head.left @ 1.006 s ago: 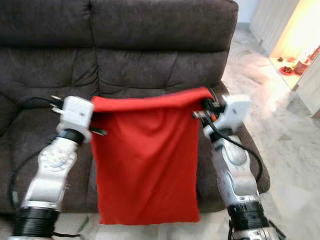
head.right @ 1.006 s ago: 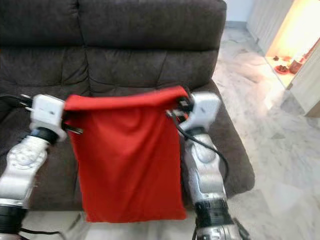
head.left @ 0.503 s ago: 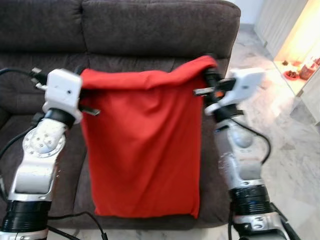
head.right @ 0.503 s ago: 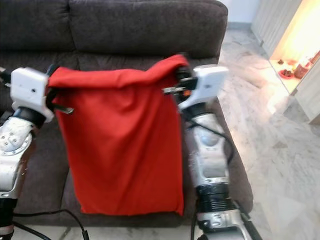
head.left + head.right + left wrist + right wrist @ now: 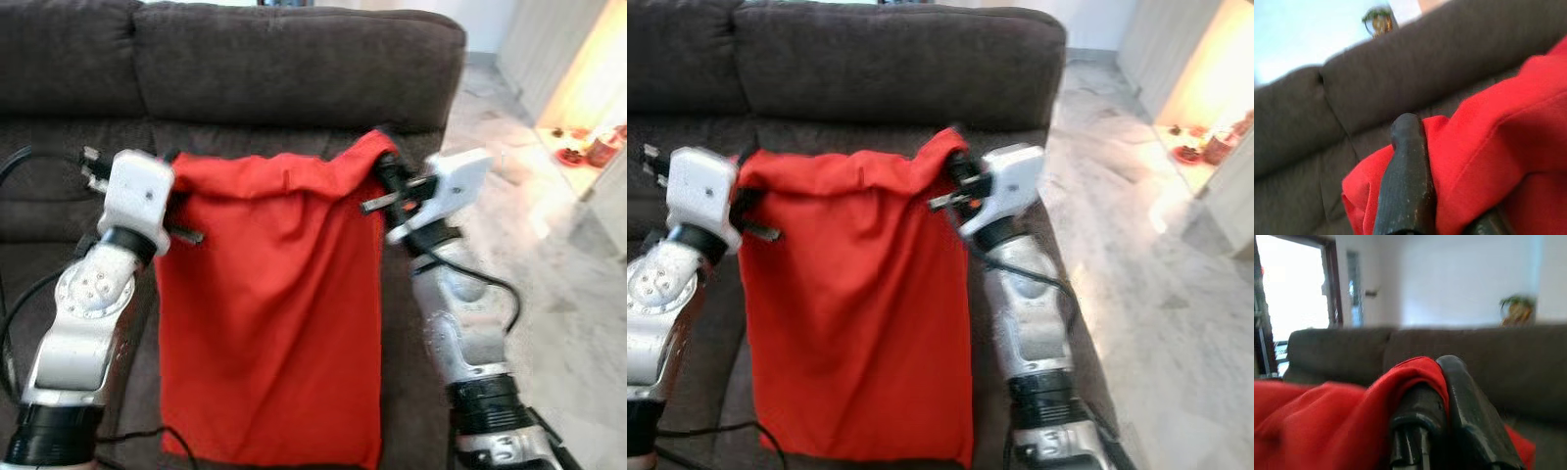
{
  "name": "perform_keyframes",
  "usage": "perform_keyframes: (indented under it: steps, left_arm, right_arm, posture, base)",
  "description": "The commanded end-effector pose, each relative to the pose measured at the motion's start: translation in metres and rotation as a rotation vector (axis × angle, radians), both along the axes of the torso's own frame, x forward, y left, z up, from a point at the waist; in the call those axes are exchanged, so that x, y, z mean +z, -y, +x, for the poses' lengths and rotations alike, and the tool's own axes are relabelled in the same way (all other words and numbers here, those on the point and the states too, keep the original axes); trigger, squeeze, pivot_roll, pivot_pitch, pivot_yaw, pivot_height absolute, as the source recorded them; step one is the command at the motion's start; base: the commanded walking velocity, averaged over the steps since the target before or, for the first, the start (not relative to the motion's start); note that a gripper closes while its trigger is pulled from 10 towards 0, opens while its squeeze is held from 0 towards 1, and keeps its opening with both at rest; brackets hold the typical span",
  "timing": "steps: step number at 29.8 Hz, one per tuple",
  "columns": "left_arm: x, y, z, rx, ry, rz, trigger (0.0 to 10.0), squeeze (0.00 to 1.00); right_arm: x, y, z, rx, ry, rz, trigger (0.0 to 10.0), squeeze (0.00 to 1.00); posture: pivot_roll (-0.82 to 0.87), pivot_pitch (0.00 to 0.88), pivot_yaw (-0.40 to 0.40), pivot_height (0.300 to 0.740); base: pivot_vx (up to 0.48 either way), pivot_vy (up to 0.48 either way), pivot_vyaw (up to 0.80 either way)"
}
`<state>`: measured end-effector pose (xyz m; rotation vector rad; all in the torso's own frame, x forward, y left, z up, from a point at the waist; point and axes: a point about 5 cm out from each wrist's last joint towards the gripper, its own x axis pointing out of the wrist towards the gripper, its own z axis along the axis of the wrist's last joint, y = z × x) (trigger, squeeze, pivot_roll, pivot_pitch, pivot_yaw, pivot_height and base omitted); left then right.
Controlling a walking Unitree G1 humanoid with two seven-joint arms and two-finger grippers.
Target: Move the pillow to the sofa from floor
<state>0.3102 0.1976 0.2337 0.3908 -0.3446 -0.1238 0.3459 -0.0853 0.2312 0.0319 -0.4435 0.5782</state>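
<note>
While the red pillow (image 5: 269, 313) hangs before the dark sofa (image 5: 294, 69), its top corners are pinched at nine by the left gripper (image 5: 174, 208) and three by the right gripper (image 5: 387, 181).

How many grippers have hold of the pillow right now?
2. The left gripper pinches the red pillow's top left corner, the right gripper its top right corner. The pillow hangs between them in front of the sofa.
</note>
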Motion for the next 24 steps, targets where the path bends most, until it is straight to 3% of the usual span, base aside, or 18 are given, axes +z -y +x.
perform_keyframes:
  steps: [1,7,9,10,11,12,14,22,23,24]
  left_arm:
    - [-0.010,0.013,0.000,-0.057,-0.036,0.023,10.0,0.00]
    - [-0.029,0.014,0.001,-0.057,-0.094,0.022,10.0,0.00]
    - [-0.033,0.013,0.002,-0.052,-0.106,0.022,10.0,0.05]
    - [-0.036,0.013,0.002,-0.049,-0.115,0.021,10.0,0.71]
    - [-0.045,0.013,0.002,-0.049,-0.139,0.048,10.0,1.00]
    - [-0.046,0.013,0.002,-0.050,-0.143,0.044,10.0,1.00]
    - [-0.049,0.013,0.002,-0.049,-0.150,0.040,10.0,1.00]
    - [-0.053,0.012,0.003,-0.047,-0.155,0.049,10.0,1.00]
    - [-0.054,0.012,0.003,-0.043,-0.155,0.049,10.0,1.00]
    - [-0.056,0.011,0.004,-0.033,-0.159,0.051,10.0,1.00]
  right_arm:
    - [-0.011,0.006,-0.001,-0.007,-0.013,-0.038,10.0,0.00]
    - [-0.035,0.011,-0.001,-0.006,-0.092,-0.073,10.0,0.00]
    - [-0.042,0.013,0.000,-0.010,-0.111,-0.091,10.0,0.00]
    - [-0.046,0.015,0.000,-0.009,-0.124,-0.099,10.0,0.00]
    - [-0.056,0.021,0.001,-0.030,-0.156,-0.098,10.0,0.43]
    - [-0.058,0.023,0.001,-0.041,-0.165,-0.098,10.0,0.98]
    - [-0.060,0.026,0.001,-0.054,-0.172,-0.096,10.0,1.00]
    - [-0.062,0.033,0.001,-0.094,-0.166,-0.072,10.0,0.99]
    - [-0.063,0.034,0.001,-0.101,-0.168,-0.072,10.0,0.76]
    - [-0.064,0.038,0.002,-0.123,-0.175,-0.066,10.0,0.00]
  posture:
    - [0.08,0.156,-0.006,0.740]
    - [0.07,0.156,-0.004,0.740]
    - [0.07,0.157,-0.003,0.740]
    - [0.07,0.157,-0.003,0.740]
    - [0.07,0.156,-0.002,0.740]
    - [0.07,0.160,-0.002,0.740]
    - [0.07,0.160,0.000,0.740]
    - [0.07,0.163,0.000,0.740]
    - [0.07,0.165,0.001,0.740]
    - [0.07,0.165,0.001,0.740]
  base:
    - [0.000,0.000,0.00]
    - [0.000,0.000,0.00]
    - [0.000,0.000,0.00]
    - [0.000,0.000,0.00]
    - [0.000,0.000,0.00]
    - [0.000,0.000,0.00]
    - [0.000,0.000,0.00]
    - [0.000,0.000,0.00]
    - [0.000,0.000,0.00]
    - [0.000,0.000,0.00]
